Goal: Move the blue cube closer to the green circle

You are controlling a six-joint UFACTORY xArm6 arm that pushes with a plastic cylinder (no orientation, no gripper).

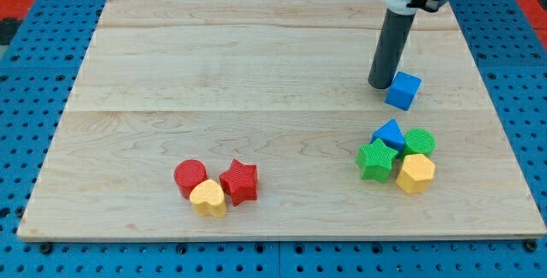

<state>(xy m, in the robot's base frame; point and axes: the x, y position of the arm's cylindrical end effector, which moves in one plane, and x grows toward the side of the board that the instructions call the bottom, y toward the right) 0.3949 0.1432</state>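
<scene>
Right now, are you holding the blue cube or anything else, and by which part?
Nothing is held; I have no gripper. My tip rests on the board just to the view's left of the blue cube, at its upper left side, close or touching.

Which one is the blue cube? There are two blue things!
Look at the right half of the wooden board, just above the cluster of four blocks. The blue cube sits alone there, right beside my tip. The other blue block is packed into the cluster, not boxy.
</scene>
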